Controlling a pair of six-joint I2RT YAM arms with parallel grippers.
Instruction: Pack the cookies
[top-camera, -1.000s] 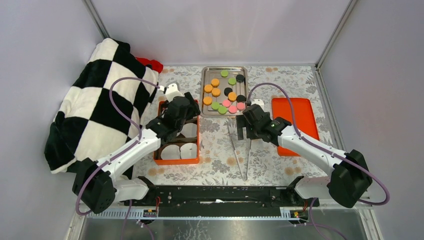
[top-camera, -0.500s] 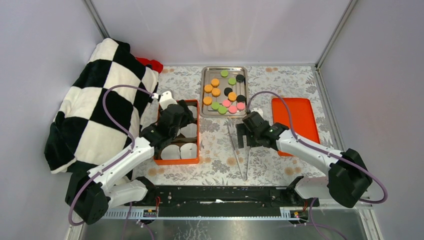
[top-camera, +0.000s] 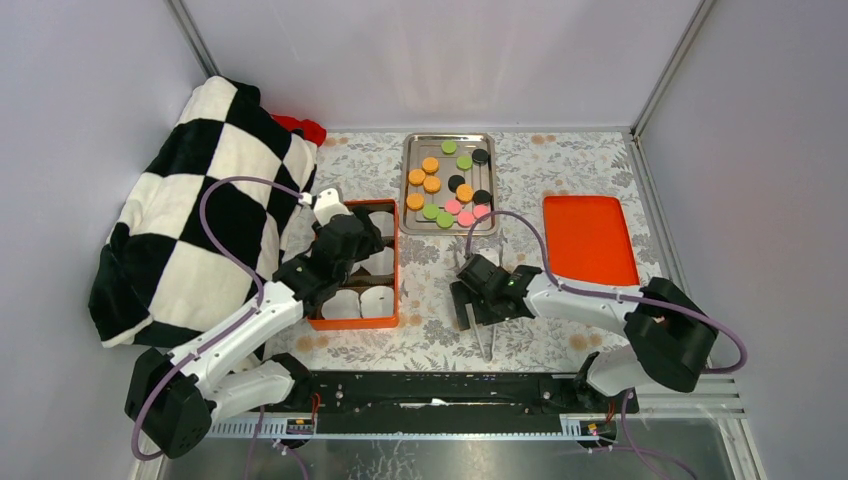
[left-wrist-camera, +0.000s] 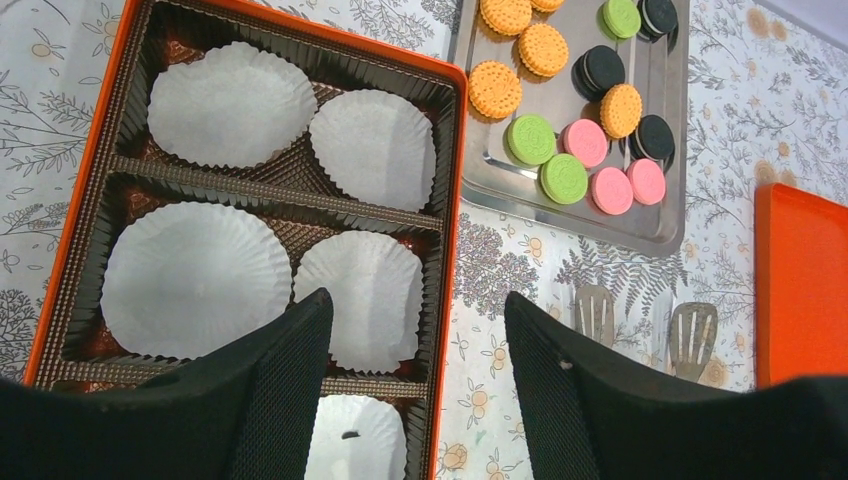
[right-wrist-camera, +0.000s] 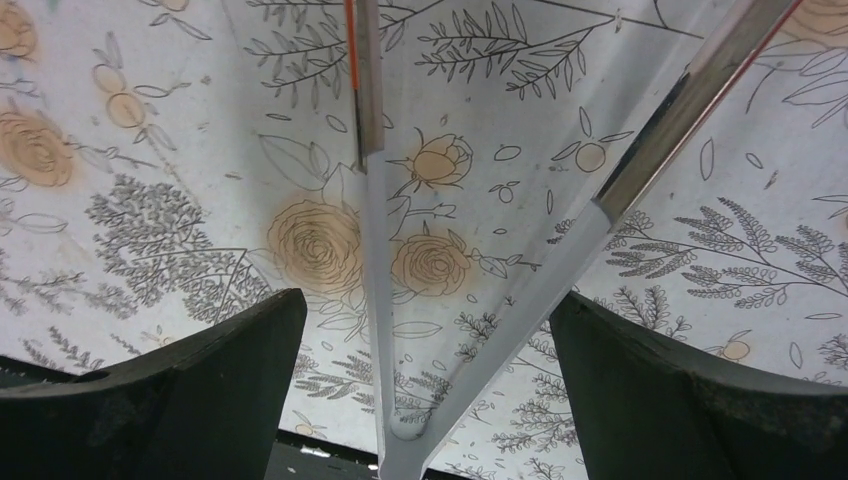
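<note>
The cookies (top-camera: 447, 186) lie in orange, green, pink and black on a steel tray (top-camera: 410, 222) at the back centre; they also show in the left wrist view (left-wrist-camera: 575, 100). An orange box (top-camera: 392, 262) with white paper liners (left-wrist-camera: 230, 105) sits left of the tray. My left gripper (top-camera: 345, 262) is open and empty above the box's right part. Metal tongs (top-camera: 480, 325) lie on the cloth; in the right wrist view they (right-wrist-camera: 400, 300) run between the jaws. My right gripper (top-camera: 470, 310) is open, low, straddling the tongs near their joined end.
An orange lid (top-camera: 590, 240) lies at the right. A black-and-white checked blanket (top-camera: 190, 210) covers the left side, with a red thing (top-camera: 300, 127) behind it. The table has a floral cloth (top-camera: 540, 330).
My right gripper has moved toward the near edge and down along the tongs, from their tips to their joined end. My left gripper has drawn back slightly over the box.
</note>
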